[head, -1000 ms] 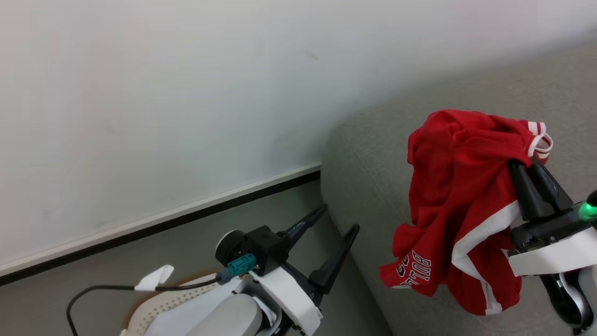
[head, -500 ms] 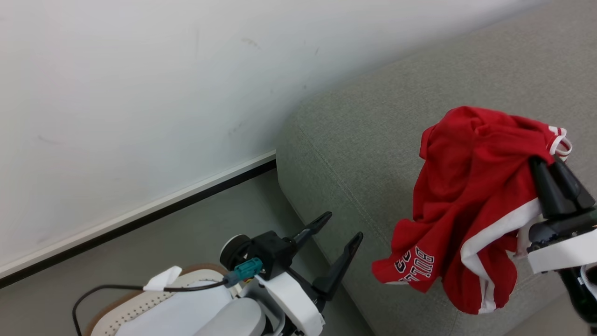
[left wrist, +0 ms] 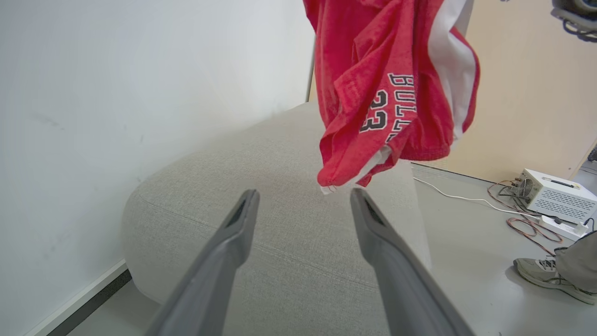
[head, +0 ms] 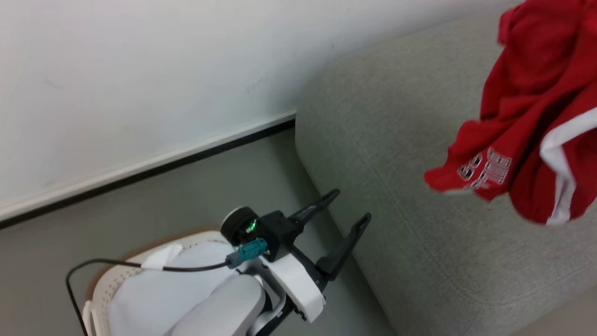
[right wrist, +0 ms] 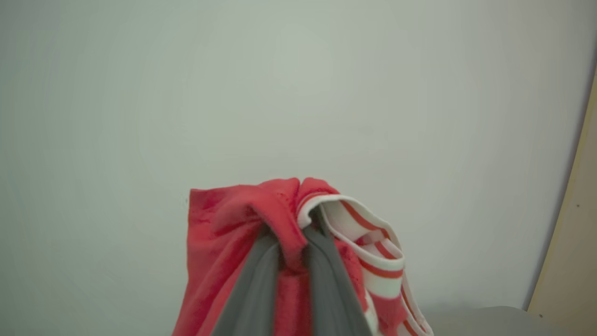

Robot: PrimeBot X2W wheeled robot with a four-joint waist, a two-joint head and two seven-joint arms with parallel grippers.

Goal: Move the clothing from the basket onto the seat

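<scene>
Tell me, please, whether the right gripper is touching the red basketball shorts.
Touching. The right wrist view shows the right gripper shut, both fingers pinching a fold of the red basketball shorts between them.

The clothing [left wrist: 354, 70] is textured red cloth; the seat [head: 419, 242] matt grey woven fabric.

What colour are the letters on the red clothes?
The letters are black with white edges; left wrist view shows them best.

Red clothing [right wrist: 224, 233], white stripe trim, hung bunched, pinched between right gripper [right wrist: 293, 238] fingers, clear above grey seat [head: 419, 242]. Seat lay just ahead of spread left gripper [head: 350, 205]; cream basket [head: 100, 291], brown rim, sat beneath that arm.
</scene>
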